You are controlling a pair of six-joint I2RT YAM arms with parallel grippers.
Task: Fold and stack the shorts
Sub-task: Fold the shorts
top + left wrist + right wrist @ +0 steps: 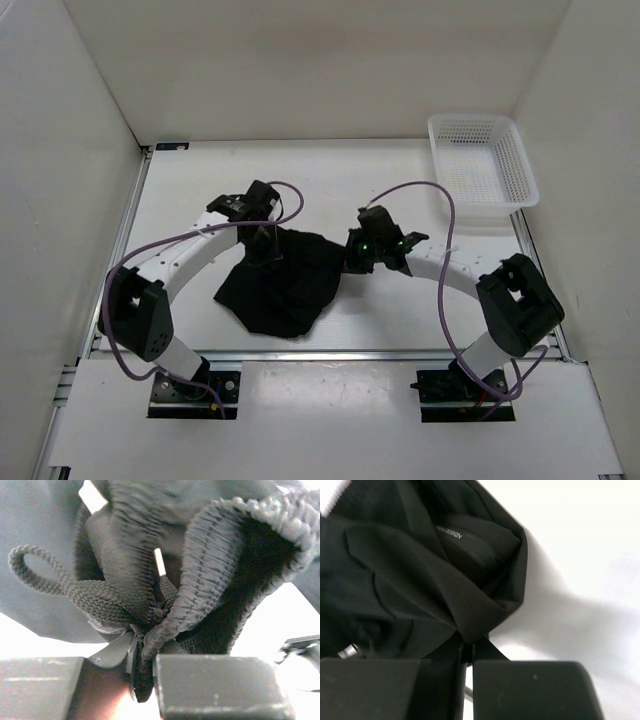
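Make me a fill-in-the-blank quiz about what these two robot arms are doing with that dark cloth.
The shorts are ____ in colour.
The white basket stands at the far ____ corner of the table.
The drawstring shows in the ____ wrist view.
The left pincer and the right pincer are each ____ on the shorts.
Missing words: black, right, left, shut.

Desk (400, 170), white, in front of me. On it: black shorts (285, 290), crumpled, mid-desk; white mesh basket (470, 118), my far right corner, well apart from them.
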